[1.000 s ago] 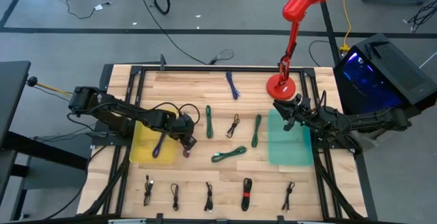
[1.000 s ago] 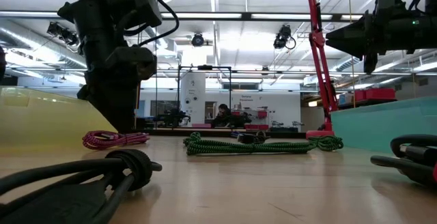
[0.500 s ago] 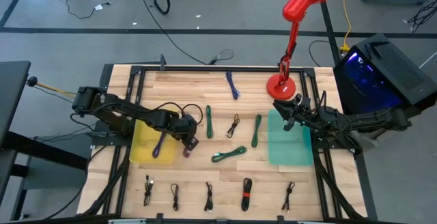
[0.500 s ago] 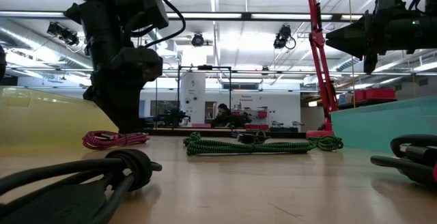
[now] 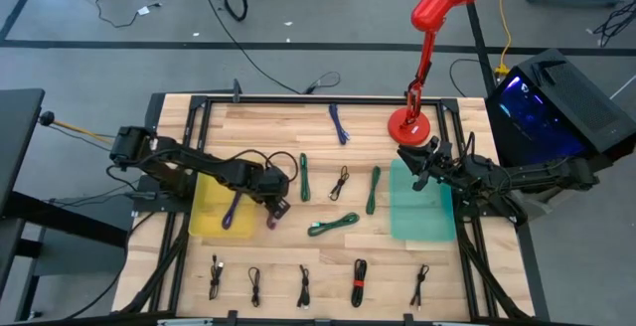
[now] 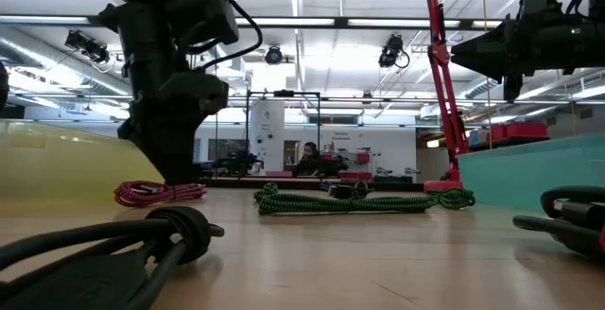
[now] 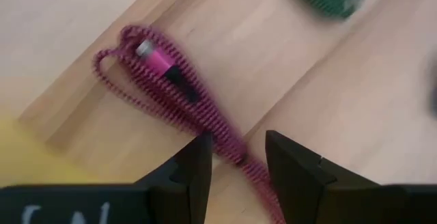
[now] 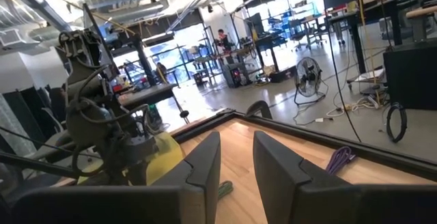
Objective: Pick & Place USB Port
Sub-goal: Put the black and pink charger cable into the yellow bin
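Beside the yellow bin (image 5: 211,207), just off its right edge, the pink cable (image 5: 271,219) lies loose on the table (image 5: 268,127), and the left gripper (image 5: 277,208) hangs right over it with jaws apart, straddling the coil but not closed on it. One purple cable (image 5: 231,213) already sits in the yellow bin, so I judge one placement done at most; the teal bin (image 5: 418,205) looks empty. Still out on the table are another purple cable (image 5: 339,124) near the far edge, green cables (image 5: 333,225) and a black one in the middle, and a row of small black cables (image 5: 303,286) along the near edge, so most of the sorting is left.

Room for the left arm is fair: the pink cable lies close against the bin wall, so the lift needs to clear that rim, but the way into the bin is short and open. The right gripper (image 5: 419,168) waits above the teal bin's far end, near the red lamp (image 5: 408,124) base, jaws narrowly parted and holding nothing, well apart from the left arm
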You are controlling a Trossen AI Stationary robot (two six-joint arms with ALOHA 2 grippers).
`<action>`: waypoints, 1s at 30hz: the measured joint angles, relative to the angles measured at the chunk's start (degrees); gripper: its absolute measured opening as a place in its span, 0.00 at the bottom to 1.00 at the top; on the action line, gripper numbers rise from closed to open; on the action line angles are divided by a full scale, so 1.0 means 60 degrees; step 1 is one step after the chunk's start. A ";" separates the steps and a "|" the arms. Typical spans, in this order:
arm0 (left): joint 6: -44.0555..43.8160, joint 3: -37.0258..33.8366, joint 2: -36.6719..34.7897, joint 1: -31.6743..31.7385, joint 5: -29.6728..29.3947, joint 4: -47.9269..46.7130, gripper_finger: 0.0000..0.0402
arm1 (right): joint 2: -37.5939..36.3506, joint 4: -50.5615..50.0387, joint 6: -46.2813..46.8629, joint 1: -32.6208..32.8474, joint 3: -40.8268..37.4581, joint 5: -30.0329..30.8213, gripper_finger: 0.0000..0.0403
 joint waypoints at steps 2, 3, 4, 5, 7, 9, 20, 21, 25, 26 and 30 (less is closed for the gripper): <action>0.0010 0.0004 0.0058 0.0002 0.0068 0.0106 0.35 | 0.0001 0.0000 0.0000 0.0002 0.0000 0.0002 0.23; 0.0009 0.0002 0.0104 0.0004 0.0087 0.0045 0.35 | -0.0002 -0.0005 0.0000 0.0001 0.0000 0.0001 0.23; 0.0006 -0.0011 0.0156 0.0000 0.0108 -0.0120 0.35 | -0.0001 -0.0007 0.0000 0.0002 0.0000 0.0000 0.23; -0.0004 -0.0032 0.0215 0.0000 0.0105 -0.0298 0.35 | 0.0001 -0.0007 -0.0002 -0.0001 0.0000 0.0000 0.23; 0.0002 -0.0033 0.0321 0.0000 0.0088 -0.0440 0.35 | -0.0002 -0.0007 -0.0002 0.0001 0.0000 0.0000 0.23; 0.0000 -0.0024 0.0341 0.0000 0.0088 -0.0497 0.35 | 0.0001 -0.0010 -0.0007 0.0000 0.0000 0.0000 0.23; 0.0174 -0.0036 0.0306 0.0022 0.0061 -0.0379 0.09 | 0.0001 -0.0035 -0.0004 0.0002 0.0000 0.0000 0.23; 0.0216 -0.0036 0.0306 0.0018 0.0062 -0.0361 0.06 | 0.0000 -0.0040 -0.0004 0.0002 0.0000 0.0000 0.23; 0.0192 -0.0033 0.0306 0.0018 0.0070 -0.0319 0.06 | -0.0002 -0.0047 -0.0026 -0.0001 0.0000 0.0004 0.23; 0.0179 -0.0035 0.0302 0.0020 0.0068 -0.0286 0.06 | 0.0000 -0.0047 -0.0031 0.0001 0.0000 0.0004 0.23; 0.0308 0.0190 0.0309 0.0018 0.0126 -0.0055 0.06 | 0.0001 -0.0051 -0.0033 0.0001 0.0000 0.0004 0.23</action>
